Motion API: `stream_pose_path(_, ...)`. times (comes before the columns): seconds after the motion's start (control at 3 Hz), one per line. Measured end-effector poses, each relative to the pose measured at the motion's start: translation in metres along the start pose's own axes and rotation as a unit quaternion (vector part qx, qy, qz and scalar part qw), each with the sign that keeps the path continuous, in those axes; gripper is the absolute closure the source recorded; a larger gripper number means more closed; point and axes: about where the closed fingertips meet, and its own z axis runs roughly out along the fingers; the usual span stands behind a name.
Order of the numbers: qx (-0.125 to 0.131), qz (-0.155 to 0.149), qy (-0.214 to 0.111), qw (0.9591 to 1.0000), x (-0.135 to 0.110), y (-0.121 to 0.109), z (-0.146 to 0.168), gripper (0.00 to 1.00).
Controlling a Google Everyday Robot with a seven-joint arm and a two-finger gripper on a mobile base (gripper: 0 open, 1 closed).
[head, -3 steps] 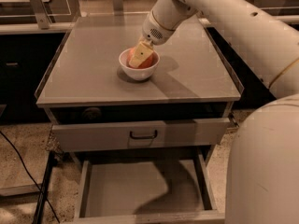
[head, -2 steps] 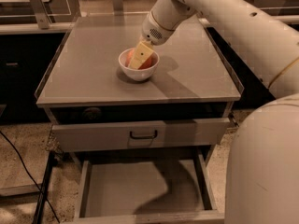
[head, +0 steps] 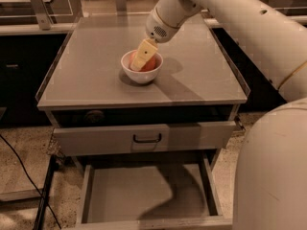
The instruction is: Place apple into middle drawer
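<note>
The gripper has opened wider and risen slightly, but stays down in the bowl [head: 139,76] on the worktop [head: 196,80], upper centre, against the apple [head: 152,63]; whether it grasps, I cannot tell. The open drawer [head: 144,195] below waits.

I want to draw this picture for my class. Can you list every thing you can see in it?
apple: 1, red-orange, in the bowl
bowl: 1, white, on the cabinet top
cabinet top: 1, grey, above both drawers
handled drawer: 1, grey, under the top
middle drawer: 1, grey, lowest, open, bare
cable: 1, black, floor at left
arm: 1, white, from upper right
gripper: 1, yellowish, in the bowl at the apple
</note>
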Motion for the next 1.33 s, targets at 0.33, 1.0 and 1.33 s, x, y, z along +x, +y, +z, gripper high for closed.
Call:
stream_pose_path(0.33,0.007,-0.007,-0.006,0.9999,-0.006,0.0,-0.01,0.28)
stream_pose_path(1.0,-0.009,-0.016,-0.015,0.9997,-0.014,0.005,-0.03,0.26)
stream_pose_path(1.33,-0.027,-0.008,-0.017,0.9995,-0.01,0.01,-0.033,0.29)
